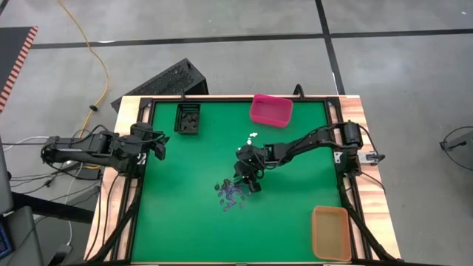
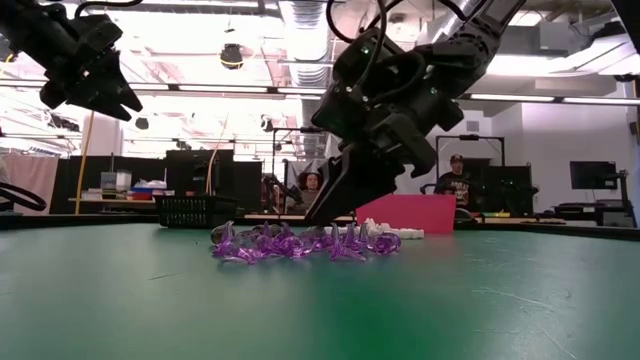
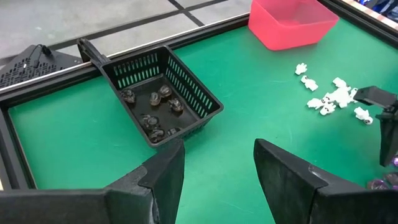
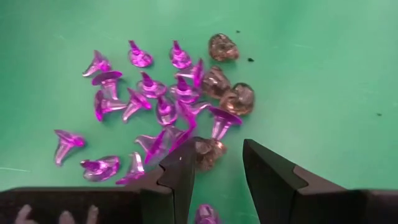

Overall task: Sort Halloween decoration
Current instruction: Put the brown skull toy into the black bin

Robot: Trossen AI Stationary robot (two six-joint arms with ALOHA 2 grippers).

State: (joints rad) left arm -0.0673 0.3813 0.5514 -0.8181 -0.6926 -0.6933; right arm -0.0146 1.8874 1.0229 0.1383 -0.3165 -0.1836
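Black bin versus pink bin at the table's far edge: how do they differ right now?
The black bin has slotted mesh walls; the pink bin has solid walls. The black bin holds several dark trinkets; no trinkets show in the visible part of the pink bin. Both sit upright on the green table.

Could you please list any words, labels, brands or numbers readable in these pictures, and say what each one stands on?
None can be read. The pink bin, the black basket, the orange bin and the purple trinkets carry no print that shows. The right gripper and left gripper show no markings. Screens in the room behind are too small to read.
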